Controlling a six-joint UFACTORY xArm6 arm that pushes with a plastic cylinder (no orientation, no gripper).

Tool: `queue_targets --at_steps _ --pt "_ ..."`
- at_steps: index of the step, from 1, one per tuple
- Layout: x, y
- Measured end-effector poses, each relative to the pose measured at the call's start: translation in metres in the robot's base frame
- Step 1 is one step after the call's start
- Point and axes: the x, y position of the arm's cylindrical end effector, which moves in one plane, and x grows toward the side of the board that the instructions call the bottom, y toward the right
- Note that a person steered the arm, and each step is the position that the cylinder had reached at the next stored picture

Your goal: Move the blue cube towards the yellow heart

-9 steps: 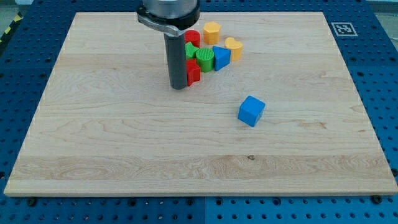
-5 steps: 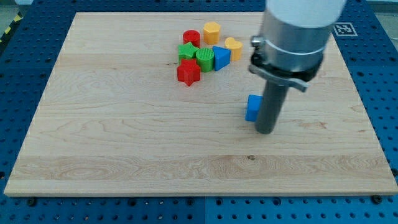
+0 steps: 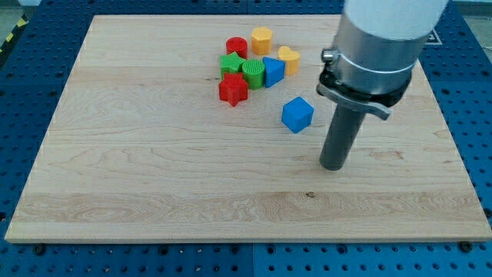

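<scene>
The blue cube point(image 3: 297, 115) lies on the wooden board, below and a little right of the block cluster. The yellow heart point(image 3: 289, 57) sits at the cluster's right edge, above the cube and apart from it. My tip point(image 3: 331, 165) rests on the board to the lower right of the blue cube, a short gap away and not touching it. The rod rises from the tip toward the view's top right.
The cluster at the top centre holds a red star point(image 3: 233, 90), a green cylinder point(image 3: 253, 73), a green block point(image 3: 231, 64), a red cylinder point(image 3: 237, 46), a yellow hexagon point(image 3: 261, 38) and a blue triangle point(image 3: 272, 71). The board's right edge point(image 3: 453, 146) is near the arm.
My tip swung from the cluster's left across to the blue cube's right. The cube has slid up and left, closer to the yellow heart. The tip now stands just to its lower right.
</scene>
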Motion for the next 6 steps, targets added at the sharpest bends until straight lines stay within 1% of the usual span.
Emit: queue_targets --at_steps 2,3,4,5,6 --pt "-0.07 -0.01" --pt "-0.086 -0.01" --pt "-0.083 -0.01" --pt "-0.056 -0.002" --pt "-0.036 -0.014"
